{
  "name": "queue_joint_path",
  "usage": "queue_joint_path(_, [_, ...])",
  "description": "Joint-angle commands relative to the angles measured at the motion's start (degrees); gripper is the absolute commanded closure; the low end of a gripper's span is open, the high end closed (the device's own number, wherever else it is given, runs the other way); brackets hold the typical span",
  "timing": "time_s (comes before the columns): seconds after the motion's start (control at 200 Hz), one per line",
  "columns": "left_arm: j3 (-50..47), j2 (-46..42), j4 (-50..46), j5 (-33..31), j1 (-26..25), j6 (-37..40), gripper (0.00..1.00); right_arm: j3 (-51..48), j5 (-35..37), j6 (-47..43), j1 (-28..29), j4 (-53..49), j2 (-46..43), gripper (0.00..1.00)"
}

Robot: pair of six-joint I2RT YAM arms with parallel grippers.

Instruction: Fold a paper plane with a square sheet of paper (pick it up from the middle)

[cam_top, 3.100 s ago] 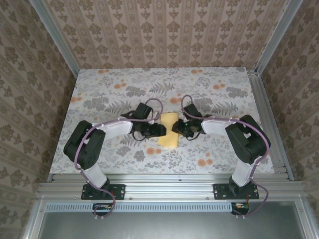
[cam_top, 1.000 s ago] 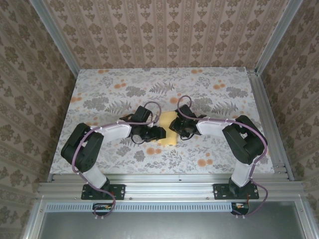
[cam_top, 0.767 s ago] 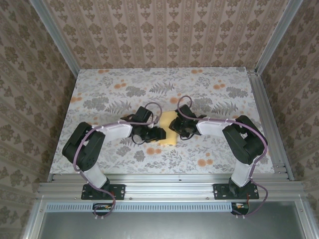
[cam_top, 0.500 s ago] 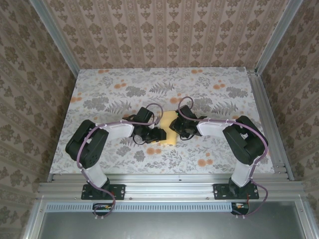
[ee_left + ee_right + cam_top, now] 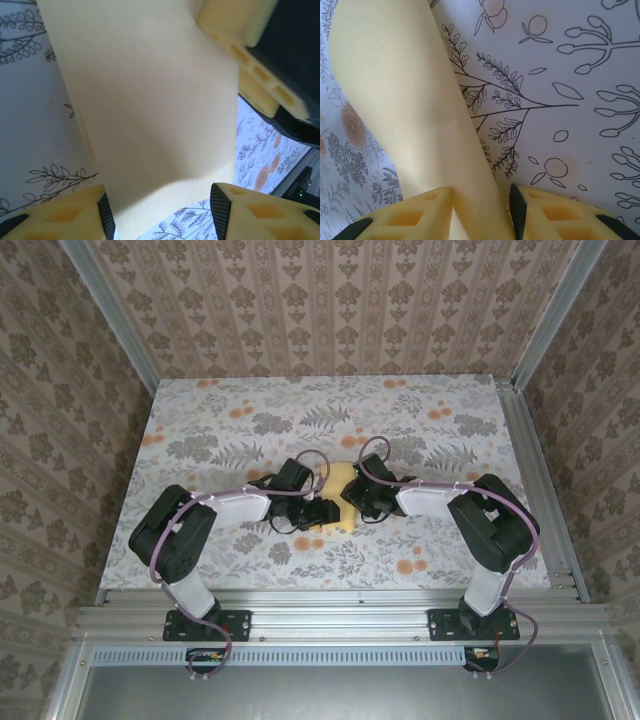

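The square sheet of paper [image 5: 342, 519] is pale yellow and stands curled up in the middle of the table, between both grippers. My left gripper [image 5: 324, 512] sits at its left side. In the left wrist view the sheet [image 5: 150, 100] spreads beyond the left gripper [image 5: 162, 200], whose jaws stand wide apart, with cloth showing by the right pad [image 5: 220, 212]. My right gripper [image 5: 350, 498] is open around the right side. In the right wrist view a curved fold of the sheet [image 5: 395, 75] fills the gap of the right gripper [image 5: 480, 197]. No paper plane shape shows.
A flower-print cloth [image 5: 420, 420] covers the table. Aluminium rails run along the right side [image 5: 535, 470] and the near edge [image 5: 330, 620], and patterned walls close in the back and sides. The right gripper's finger [image 5: 235, 25] shows at the top right of the left wrist view.
Both grippers have barely moved around the sheet. The sheet still looks bunched up between them.
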Motion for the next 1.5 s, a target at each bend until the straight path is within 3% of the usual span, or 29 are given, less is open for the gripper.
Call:
queue_joint_path(0.0, [1.0, -2.2, -1.2, 0.0, -0.2, -1.2, 0.45, -1.2, 3.9, 0.9, 0.1, -0.8, -1.0, 0.60])
queue_joint_path(0.205, [1.3, -2.7, -3.4, -1.3, 0.3, -0.4, 0.50, -1.4, 4.5, 0.1, 0.0, -1.3, -1.6, 0.60])
queue_joint_path(0.56, [2.1, -1.7, -6.8, -2.0, 1.5, 2.4, 0.84, -0.8, 3.6, -1.0, 0.1, -1.2, -0.8, 0.60])
queue_joint_path(0.725, [3.3, -0.8, -9.4, -2.9, 2.3, 4.6, 0.91, 0.2, 3.6, -3.1, 0.2, -2.3, -1.7, 0.58])
queue_joint_path(1.29, [7.9, 5.7, -13.1, -2.4, 5.2, 10.0, 0.93, 6.9, 2.7, -14.9, -1.2, -13.8, -4.6, 0.45])
queue_joint_path(1.495, [8.1, 5.7, -13.3, -1.9, 5.3, 10.4, 0.93, 12.4, -0.2, -20.6, -4.3, -18.6, -0.2, 0.39])
